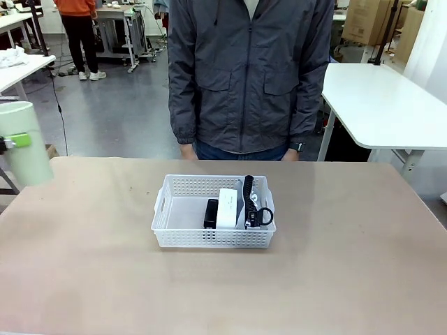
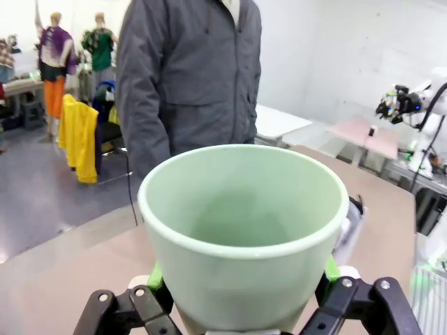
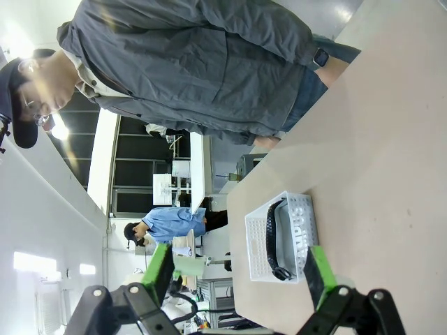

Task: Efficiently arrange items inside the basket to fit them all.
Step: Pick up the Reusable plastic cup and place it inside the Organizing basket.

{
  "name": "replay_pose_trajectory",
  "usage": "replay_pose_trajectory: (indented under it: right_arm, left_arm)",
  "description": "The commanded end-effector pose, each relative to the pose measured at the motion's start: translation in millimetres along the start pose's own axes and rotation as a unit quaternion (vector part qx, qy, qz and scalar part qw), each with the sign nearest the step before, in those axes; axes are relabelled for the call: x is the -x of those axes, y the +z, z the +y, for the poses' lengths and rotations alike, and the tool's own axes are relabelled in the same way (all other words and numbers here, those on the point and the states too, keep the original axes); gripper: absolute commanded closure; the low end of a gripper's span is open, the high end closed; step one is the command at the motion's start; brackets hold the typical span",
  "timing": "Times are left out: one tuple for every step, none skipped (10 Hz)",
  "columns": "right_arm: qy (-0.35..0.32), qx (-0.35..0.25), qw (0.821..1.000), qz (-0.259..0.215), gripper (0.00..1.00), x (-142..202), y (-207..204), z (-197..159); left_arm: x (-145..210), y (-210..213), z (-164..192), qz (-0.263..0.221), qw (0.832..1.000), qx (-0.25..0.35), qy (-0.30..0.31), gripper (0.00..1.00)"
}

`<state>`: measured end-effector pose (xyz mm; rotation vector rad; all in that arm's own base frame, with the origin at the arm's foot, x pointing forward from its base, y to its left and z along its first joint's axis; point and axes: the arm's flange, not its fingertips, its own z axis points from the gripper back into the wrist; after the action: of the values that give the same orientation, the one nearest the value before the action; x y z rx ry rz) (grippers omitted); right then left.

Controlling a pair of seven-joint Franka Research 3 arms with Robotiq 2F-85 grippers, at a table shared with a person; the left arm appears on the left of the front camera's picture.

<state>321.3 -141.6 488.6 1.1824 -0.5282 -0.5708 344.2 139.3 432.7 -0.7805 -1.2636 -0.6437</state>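
No readable word on pouch (image 3: 302, 236) inside basket (image 3: 257, 241).

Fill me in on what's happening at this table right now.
A packing job is under way. The left gripper holds a pale green cup up at the table's left edge, away from the white basket. In the basket, a black stapler, a white box and a grey pouch with a black strap are packed toward its right half, leaving the left half free. The right gripper is open, holding nothing. A person stands at the far side, hands down.
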Motion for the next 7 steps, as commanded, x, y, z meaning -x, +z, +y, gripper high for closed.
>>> replay_pose_trajectory:
  right_arm:
    - [-0.009,-0.014,1.000,-0.004,0.00,-1,0,5]
    - [-0.009,-0.014,1.000,-0.004,0.00,-1,0,5]
    - [-0.009,-0.014,1.000,-0.004,0.00,-1,0,5]
    - [-0.009,-0.014,1.000,-0.004,0.00,-1,0,5]
    - [-0.009,-0.014,1.000,-0.004,0.00,-1,0,5]
    - [-0.009,-0.014,1.000,-0.004,0.00,-1,0,5]
    - [-0.009,-0.014,1.000,-0.004,0.00,-1,0,5]
  left_arm:
    - [-23,24,-38,0.070,0.995,0.012,0.064,1.00]
    - [-24,33,-41,0.078,0.994,0.037,0.068,1.00]
    - [-19,43,-42,0.062,0.995,0.061,0.054,0.67]
    - [-18,54,-34,0.008,0.997,0.057,0.051,0.62]
    - [-27,34,-38,0.072,0.996,0.027,0.054,0.62]
    - [-27,34,-38,0.072,0.996,0.027,0.054,0.62]
    - [-27,34,-38,0.072,0.996,0.027,0.054,0.62]
